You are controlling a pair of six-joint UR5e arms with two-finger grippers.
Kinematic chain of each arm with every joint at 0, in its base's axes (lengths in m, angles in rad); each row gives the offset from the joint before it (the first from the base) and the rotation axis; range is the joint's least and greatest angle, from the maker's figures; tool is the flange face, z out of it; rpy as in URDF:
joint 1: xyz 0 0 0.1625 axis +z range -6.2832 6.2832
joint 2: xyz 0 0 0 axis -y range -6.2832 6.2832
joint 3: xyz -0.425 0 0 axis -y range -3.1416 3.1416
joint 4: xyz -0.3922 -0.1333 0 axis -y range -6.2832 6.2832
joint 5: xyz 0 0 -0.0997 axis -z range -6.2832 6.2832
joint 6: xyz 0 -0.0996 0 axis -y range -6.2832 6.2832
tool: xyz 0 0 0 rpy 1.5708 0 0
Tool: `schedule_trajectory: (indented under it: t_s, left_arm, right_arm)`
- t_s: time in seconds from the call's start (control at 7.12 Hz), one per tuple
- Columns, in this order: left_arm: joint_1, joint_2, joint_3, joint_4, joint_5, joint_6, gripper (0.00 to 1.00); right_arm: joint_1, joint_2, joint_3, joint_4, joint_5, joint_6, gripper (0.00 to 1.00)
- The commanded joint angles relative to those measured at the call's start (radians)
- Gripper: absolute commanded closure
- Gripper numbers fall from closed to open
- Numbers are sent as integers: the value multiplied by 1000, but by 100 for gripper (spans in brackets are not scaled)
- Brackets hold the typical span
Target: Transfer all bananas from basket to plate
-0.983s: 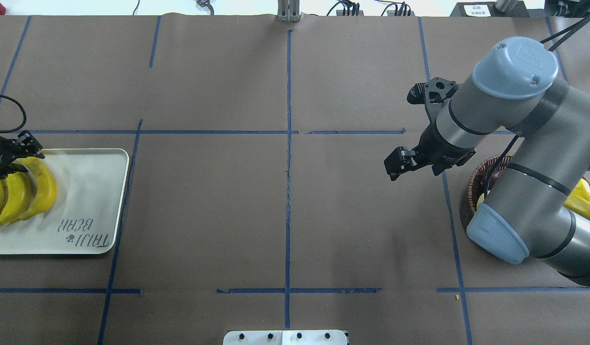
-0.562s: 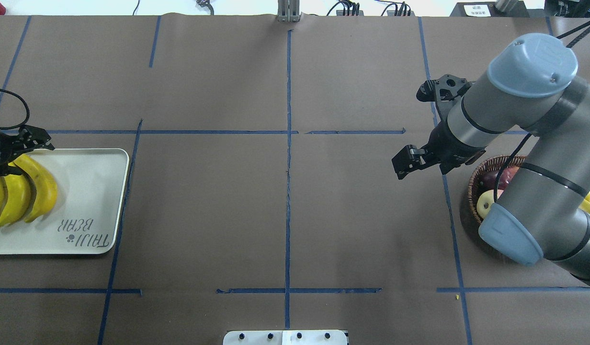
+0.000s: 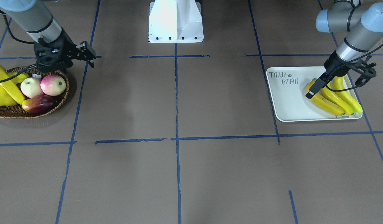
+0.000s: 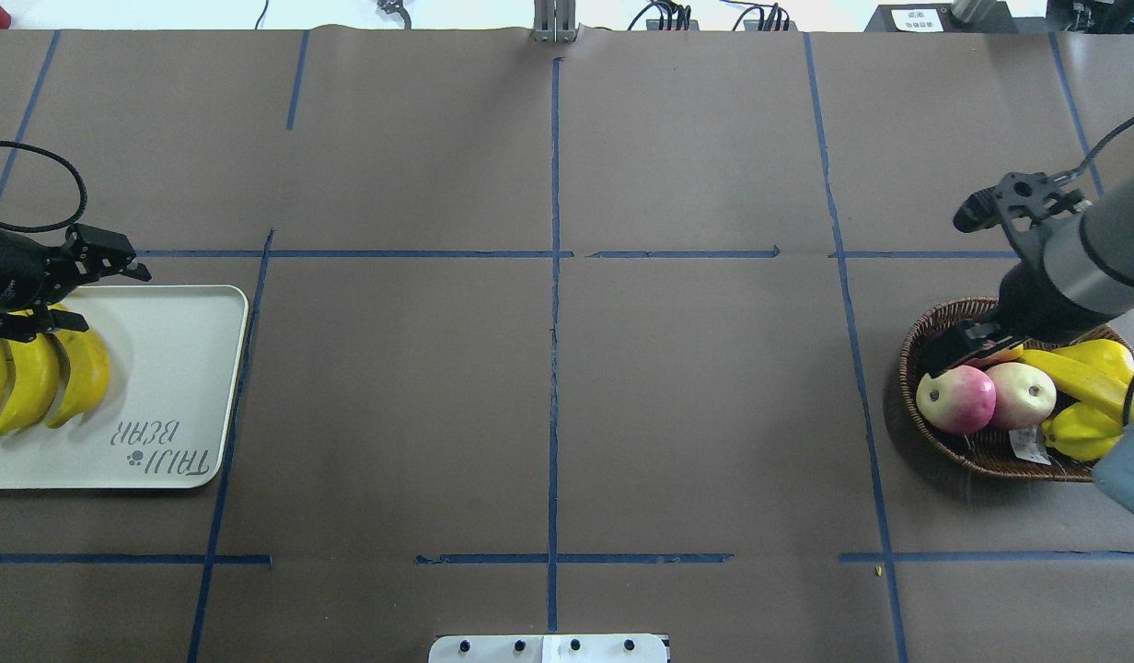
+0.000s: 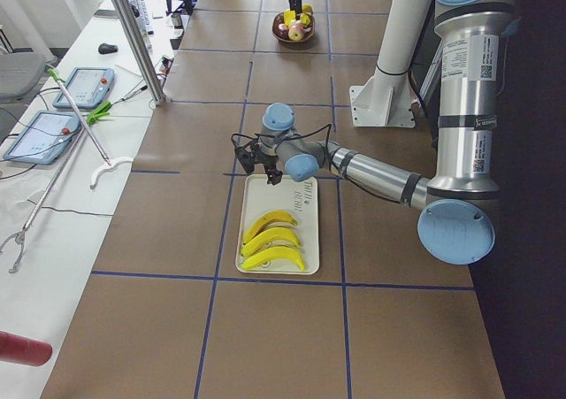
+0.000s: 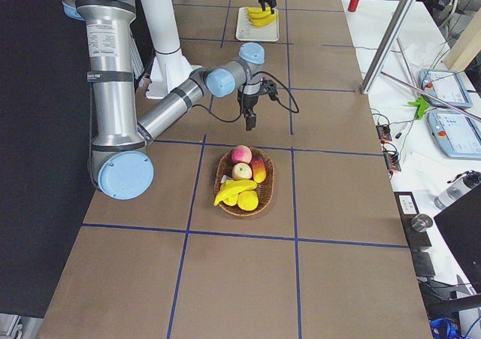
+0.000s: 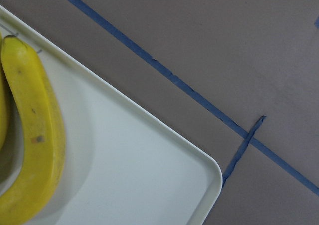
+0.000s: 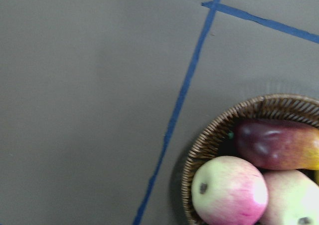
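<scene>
1. Brown paper crossed by blue tape lines [image 4: 553, 276] is covering the table [image 4: 549, 414].
2. Three bananas [image 3: 334, 99] are lying side by side on the plate [image 4: 176, 350], on the half away from its lettering.
3. The left gripper [image 4: 111, 296] is hovering over the plate's edge beside their tips, jaws spread and holding nothing.
4. A fourth banana [image 4: 1078, 376] is lying in the basket [image 4: 977, 449] (among two pinkish apples [image 4: 958, 398], a dark red mango [image 3: 39, 104] and other yellow fruit [image 4: 1078, 431]).
5. The right gripper [image 4: 954, 287] is hanging over the basket's rim, on the side towards the table's middle, jaws wide apart and empty.
</scene>
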Motion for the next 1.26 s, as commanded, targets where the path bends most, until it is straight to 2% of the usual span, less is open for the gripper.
schedule_trajectory:
  t_s: [0.0,0.14,0.28,0.42,0.56,1.12]
  left_arm:
    - [3,1,-10,-1,0,-1,0]
    - [1,9,-21,0,0,-1,0]
    - [1,12,-30,0,0,-1,0]
    - [1,13,-30,-1,0,-1,0]
    - [0,13,-32,-1,0,-1,0]
    - [3,13,-44,0,-4,-1,0]
  right_arm:
    - [127,-172,9,4,1,-380,0]
    - [150,-217,3,25,-2,-475,0]
    - [152,-287,-38,153,-4,-528,0]
    - [152,-320,-140,359,-1,-510,0]
    - [150,-322,-202,446,-1,-474,1]
    - [117,-315,-267,451,-8,-432,3]
